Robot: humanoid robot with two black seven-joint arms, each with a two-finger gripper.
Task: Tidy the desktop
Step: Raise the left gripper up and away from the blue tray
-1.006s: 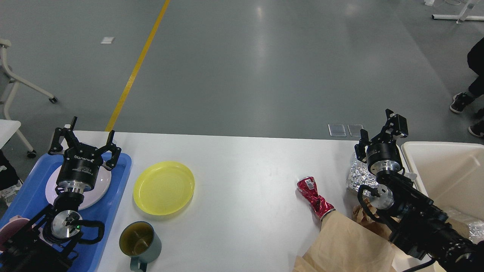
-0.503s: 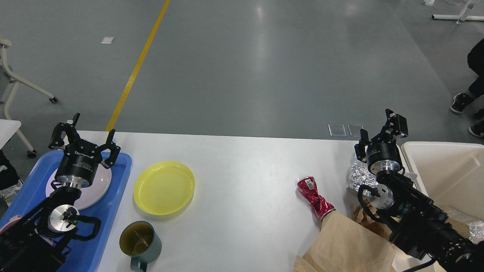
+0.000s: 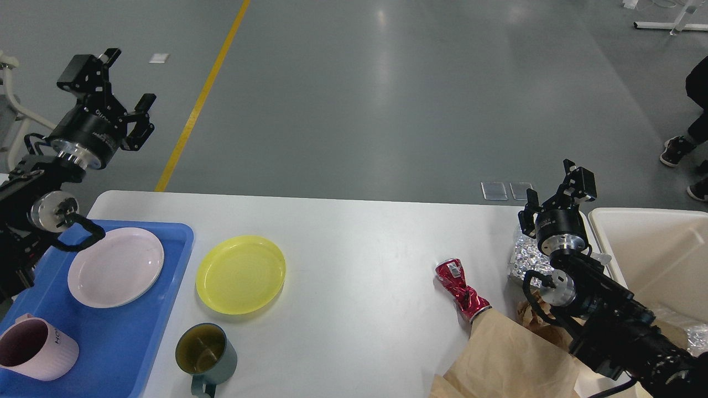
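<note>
The white surface (image 3: pixel 354 243) fills the lower half of the view, its far edge running across the middle. At its 9 o'clock side lies a blue tray (image 3: pixel 110 337) holding a pale plate (image 3: pixel 116 275) and, toward 7 o'clock, a pink cup (image 3: pixel 34 348). Just beside the tray, at its 3 o'clock, sits a yellow plate (image 3: pixel 240 275), and at 6 o'clock from that plate stands a dark green mug (image 3: pixel 206 354). Toward 4 o'clock on the surface lies a crushed red can (image 3: pixel 460 288), touching brown paper (image 3: pixel 509 359) at its 5 o'clock end; crumpled foil (image 3: pixel 525 255) lies near the can at 2 o'clock. A cream bin (image 3: pixel 652 249) stands at the 3 o'clock edge. The left pincer (image 3: pixel 116 83) hangs high at 10 o'clock, off the surface, fingers spread wide and empty. The right pincer (image 3: pixel 556 193) is above the foil, fingers apart, holding nothing.
</note>
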